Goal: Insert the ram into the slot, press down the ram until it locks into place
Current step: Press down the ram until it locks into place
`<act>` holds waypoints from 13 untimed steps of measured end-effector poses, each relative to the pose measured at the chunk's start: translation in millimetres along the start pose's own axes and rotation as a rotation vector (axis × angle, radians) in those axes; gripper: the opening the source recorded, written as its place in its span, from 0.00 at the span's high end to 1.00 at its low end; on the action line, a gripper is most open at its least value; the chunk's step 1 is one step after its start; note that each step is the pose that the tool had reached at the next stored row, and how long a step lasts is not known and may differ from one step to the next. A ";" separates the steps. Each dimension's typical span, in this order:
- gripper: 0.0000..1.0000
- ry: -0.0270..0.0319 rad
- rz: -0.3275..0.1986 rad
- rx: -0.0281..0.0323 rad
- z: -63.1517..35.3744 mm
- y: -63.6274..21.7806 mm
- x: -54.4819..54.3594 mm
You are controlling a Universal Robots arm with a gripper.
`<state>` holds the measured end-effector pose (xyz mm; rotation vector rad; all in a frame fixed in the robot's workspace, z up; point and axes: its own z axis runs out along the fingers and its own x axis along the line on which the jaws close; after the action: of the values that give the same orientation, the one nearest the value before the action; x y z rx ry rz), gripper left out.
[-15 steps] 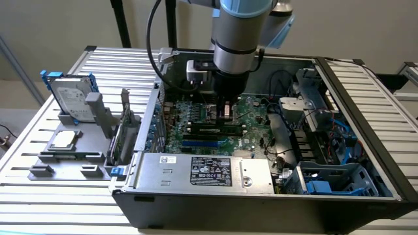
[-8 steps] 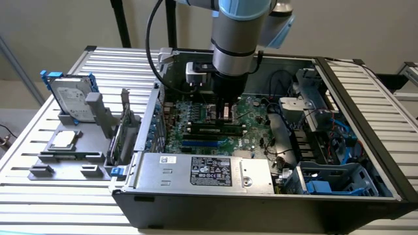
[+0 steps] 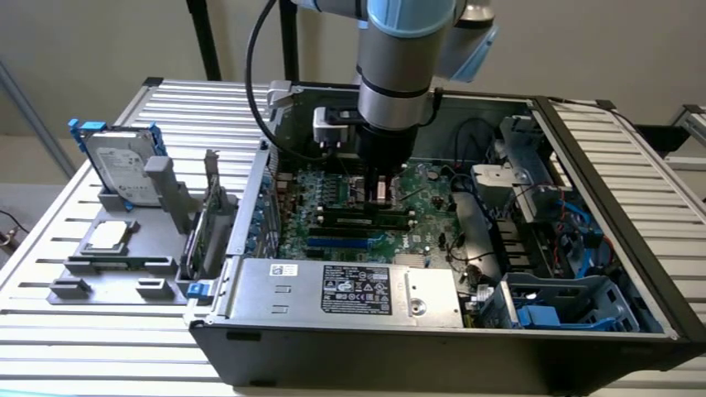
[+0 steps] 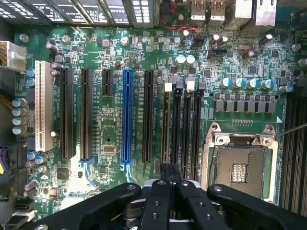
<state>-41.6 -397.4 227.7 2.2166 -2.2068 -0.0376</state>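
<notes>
Inside the open computer case, my gripper (image 3: 381,201) reaches down onto the green motherboard (image 3: 431,186). In the wrist view the gripper (image 4: 170,167) has its two black fingers pressed together, over the middle of several parallel black slots (image 4: 187,124). The ram (image 3: 364,217) is a long green strip with dark chips standing along those slots, right under the fingertips. Seen from the wrist it is a thin edge (image 4: 166,129) running into the fingers, in the slot on the blue-slot side. How deep it sits I cannot tell.
A blue slot (image 4: 127,115) and black card slots lie beside the memory sockets. The silver CPU socket (image 4: 240,165) sits on the other side. A grey power supply (image 3: 342,288) fills the case front. A grey fixture (image 3: 111,273) holding a hard drive (image 3: 116,165) stands at the exterior view's left.
</notes>
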 end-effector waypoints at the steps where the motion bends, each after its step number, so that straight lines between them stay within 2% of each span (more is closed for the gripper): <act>1: 0.89 -0.0001 0.000 0.0000 0.0 0.0 0.0; 3: 0.89 -0.0022 0.000 0.0008 -1.6 0.0 -0.3; 8: 0.89 -0.0005 0.000 0.0002 -16.5 0.5 -0.2; 13: 0.89 -0.0005 0.000 0.0002 -24.4 0.7 -0.3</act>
<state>-41.7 -397.3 252.1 2.2168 -2.2073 -0.0379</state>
